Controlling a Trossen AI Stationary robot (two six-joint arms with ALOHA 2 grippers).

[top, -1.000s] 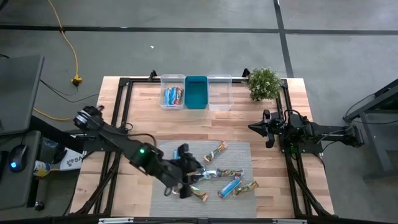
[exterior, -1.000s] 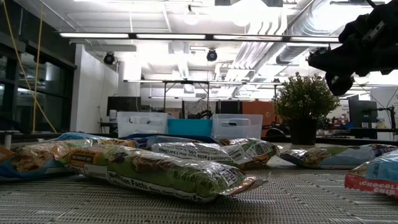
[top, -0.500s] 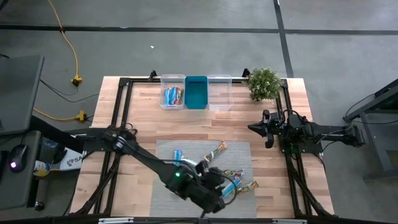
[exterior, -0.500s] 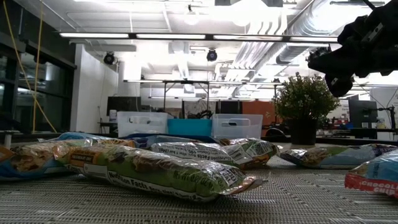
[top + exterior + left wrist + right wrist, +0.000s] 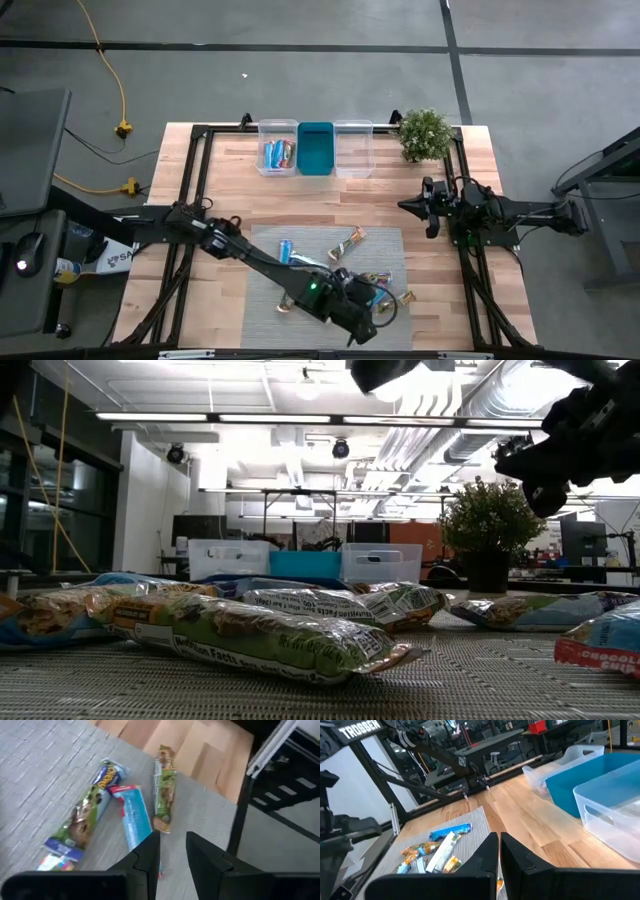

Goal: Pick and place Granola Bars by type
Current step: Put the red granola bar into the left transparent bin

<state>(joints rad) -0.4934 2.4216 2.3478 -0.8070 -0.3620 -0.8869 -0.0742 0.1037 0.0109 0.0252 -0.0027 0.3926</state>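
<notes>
Hovering low over the grey mat (image 5: pixel 262 262), the left hand (image 5: pixel 172 842) has a blue bar (image 5: pixel 134 815) right in front of it. The bar's near end tucks in just beside one fingertip, and its long axis runs almost straight away from the hand, along the line of reach. The fingers stand a narrow slot apart with nothing between them, so no pinch yet, by my reading.

Just past the blue one, on the other finger's side, a green bar (image 5: pixel 164 795) lies near the mat's edge, also pointing away from the hand. A third bar (image 5: pixel 85 822) with a green and blue wrapper sits farther out to the blue bar's side, slanted.

The left arm is plainly the nearer one. The right hand (image 5: pixel 498 842) waits well apart from the pile, over bare bench (image 5: pixel 230 190), fingers pressed together.

Far ahead of the left hand, across the bench, three bins stand in a row. The clear bin (image 5: pixel 263 150) on the end holds a few bars, blue among them. I can see nothing in the teal bin (image 5: pixel 315 150) or in the other clear bin (image 5: pixel 353 150). A small potted plant (image 5: pixel 425 133) stands beside them.

My call: the hand must shift slightly sideways to straddle the blue bar across its width.
</notes>
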